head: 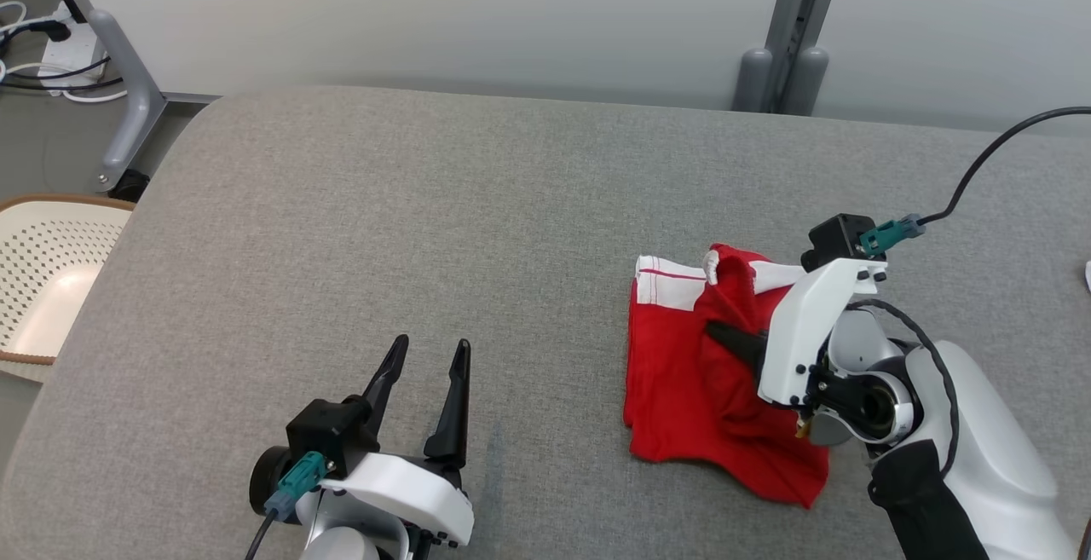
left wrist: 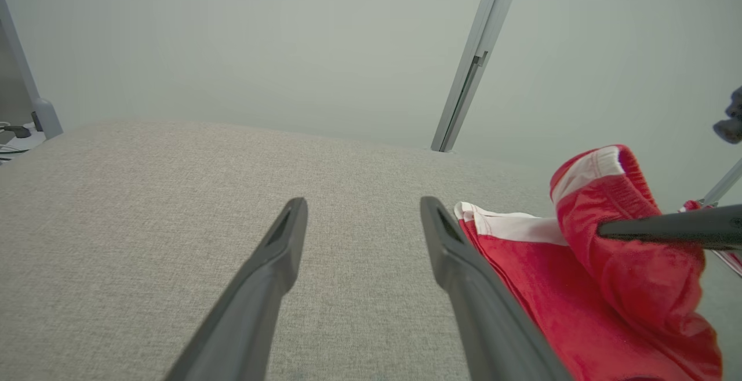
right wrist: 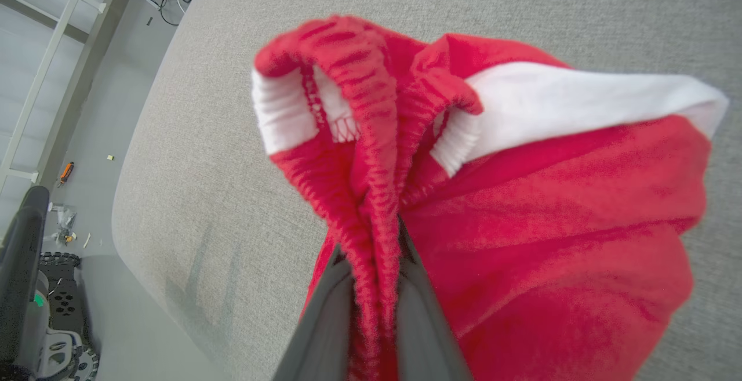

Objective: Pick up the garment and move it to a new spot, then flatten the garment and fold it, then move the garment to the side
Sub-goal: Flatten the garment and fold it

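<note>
The right pincer (head: 723, 336) is clamped on just a bunched fold of waistband of the red shorts (head: 682, 377), crumpled toward the bench's (head: 426, 202) right side, so the elastic may slip free on lifting, while the left pincer (head: 431, 347) hangs apart, too far to help.

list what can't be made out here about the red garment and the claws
- Head view: the right side of the garment is hidden behind the right claw and its white wrist housing.
- Right wrist view: that claw's fingertips are buried in bunched cloth.
- Left wrist view: the garment's lower right part runs off the picture's edge.
- Head view: the basket is cut off by the left edge.
</note>
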Robot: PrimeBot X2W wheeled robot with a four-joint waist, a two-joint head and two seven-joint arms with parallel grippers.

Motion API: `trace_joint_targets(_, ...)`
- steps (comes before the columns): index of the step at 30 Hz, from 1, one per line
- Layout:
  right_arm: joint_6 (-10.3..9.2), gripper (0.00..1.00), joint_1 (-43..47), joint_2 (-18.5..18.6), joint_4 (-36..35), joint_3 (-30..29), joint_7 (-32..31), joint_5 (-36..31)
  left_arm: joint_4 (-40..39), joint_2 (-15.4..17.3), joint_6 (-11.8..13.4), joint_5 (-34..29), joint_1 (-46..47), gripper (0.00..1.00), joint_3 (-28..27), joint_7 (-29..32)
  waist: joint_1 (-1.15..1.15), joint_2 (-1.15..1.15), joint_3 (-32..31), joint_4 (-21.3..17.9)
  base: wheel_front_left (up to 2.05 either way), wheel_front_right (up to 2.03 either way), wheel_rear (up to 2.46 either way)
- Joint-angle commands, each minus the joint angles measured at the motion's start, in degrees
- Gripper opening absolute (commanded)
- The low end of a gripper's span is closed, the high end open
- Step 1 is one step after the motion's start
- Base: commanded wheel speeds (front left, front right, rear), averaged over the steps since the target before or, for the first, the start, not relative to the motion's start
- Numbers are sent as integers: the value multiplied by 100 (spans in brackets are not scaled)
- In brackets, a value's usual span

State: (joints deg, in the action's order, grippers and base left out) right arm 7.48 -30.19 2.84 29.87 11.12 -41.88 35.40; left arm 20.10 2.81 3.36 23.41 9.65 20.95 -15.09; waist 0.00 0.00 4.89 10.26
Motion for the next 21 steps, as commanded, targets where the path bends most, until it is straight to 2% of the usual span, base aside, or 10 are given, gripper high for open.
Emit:
trace_joint_targets(1,3,29,-79,20,46,3,79,81,-10,21,25,27,81,100,-3,-8,0,0,1,13,0,0,0)
trace_joint_targets(2,3,49,-115,20,122,33,129,145,-8,20,29,27,88,100,5,-8,0,0,1,23,0,0,0)
trace_joint_targets(3,3,89,-150,18,181,82,178,224,-4,20,31,25,93,100,13,-8,0,0,2,30,0,0,0)
trace_joint_targets(4,3,100,-216,20,303,168,289,354,5,21,32,22,101,100,15,-8,0,0,0,40,0,0,0)
trace_joint_targets(15,3,100,-462,19,587,495,903,813,-29,21,31,-76,87,100,-74,-8,0,0,4,-40,0,0,0)
trace_joint_targets(21,3,100,-374,74,165,667,1845,155,-89,22,16,-148,87,100,-138,-8,0,0,20,-155,0,0,0)
